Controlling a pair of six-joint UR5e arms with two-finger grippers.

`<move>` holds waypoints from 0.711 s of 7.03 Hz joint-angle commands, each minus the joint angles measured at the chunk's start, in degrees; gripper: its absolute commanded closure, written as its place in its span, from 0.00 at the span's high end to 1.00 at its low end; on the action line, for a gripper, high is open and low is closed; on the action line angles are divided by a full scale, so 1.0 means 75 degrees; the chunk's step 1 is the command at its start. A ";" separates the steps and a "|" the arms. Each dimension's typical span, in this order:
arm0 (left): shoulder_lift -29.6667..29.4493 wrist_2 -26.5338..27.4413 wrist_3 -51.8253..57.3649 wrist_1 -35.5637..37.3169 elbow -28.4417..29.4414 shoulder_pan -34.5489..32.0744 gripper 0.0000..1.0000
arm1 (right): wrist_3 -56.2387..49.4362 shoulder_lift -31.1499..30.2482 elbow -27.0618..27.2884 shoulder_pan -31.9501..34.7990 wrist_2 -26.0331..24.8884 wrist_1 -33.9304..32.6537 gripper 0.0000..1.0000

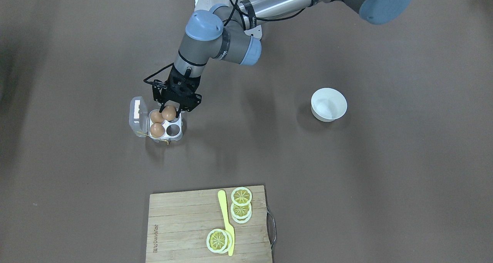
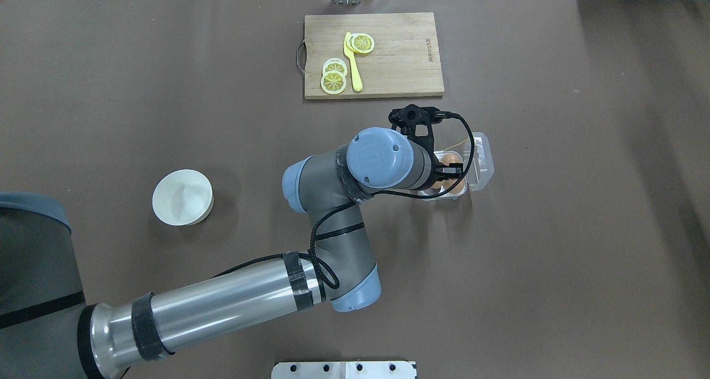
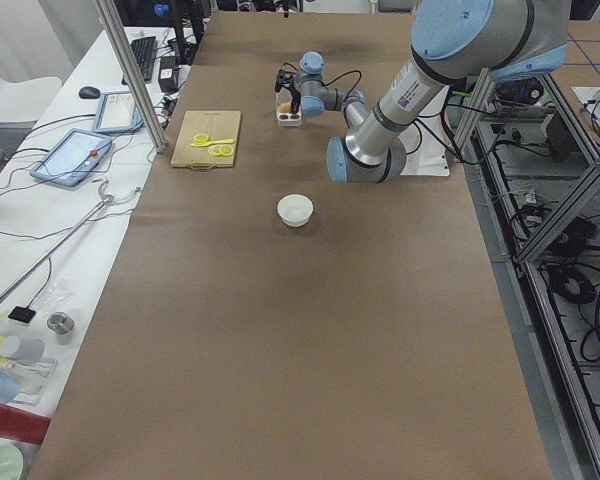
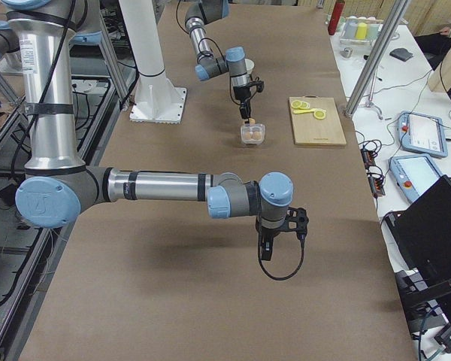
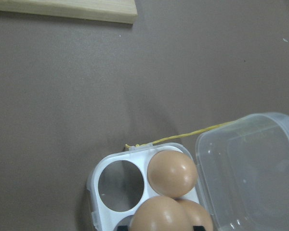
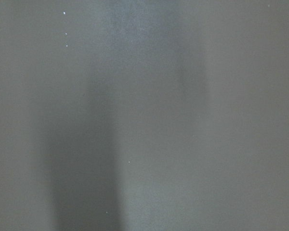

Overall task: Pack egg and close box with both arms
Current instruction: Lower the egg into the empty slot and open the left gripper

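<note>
The clear box (image 1: 166,130) stands on the brown table with its lid (image 1: 136,114) swung open to the side. Two brown eggs (image 1: 156,123) sit in its cups, and one front cup (image 1: 173,129) is empty. My left gripper (image 1: 170,115) is shut on a third egg (image 1: 169,111) and holds it right over the box's back cup. The left wrist view shows that egg (image 5: 160,215) large at the bottom edge, above the box (image 5: 98,202). My right gripper (image 4: 279,239) shows in the exterior right view, low over bare table far from the box (image 4: 252,134). I cannot tell whether it is open or shut.
A round white bowl (image 1: 328,104) stands well away from the box, on my left side. A wooden cutting board (image 1: 181,224) with lemon slices (image 1: 241,196) and a yellow knife (image 1: 226,220) lies at the far edge. A yellow thread (image 5: 197,132) trails from the box.
</note>
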 commanded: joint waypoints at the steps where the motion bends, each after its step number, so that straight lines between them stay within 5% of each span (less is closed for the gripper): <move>1: -0.0001 0.0055 0.0000 0.0000 0.0051 0.0015 0.46 | -0.0022 0.0006 0.0006 0.0000 0.0000 0.0004 1.00; 5: -0.0012 0.0231 0.0000 0.0000 0.0098 0.0039 0.54 | -0.0034 0.0018 0.0006 0.0000 0.0000 0.0004 1.00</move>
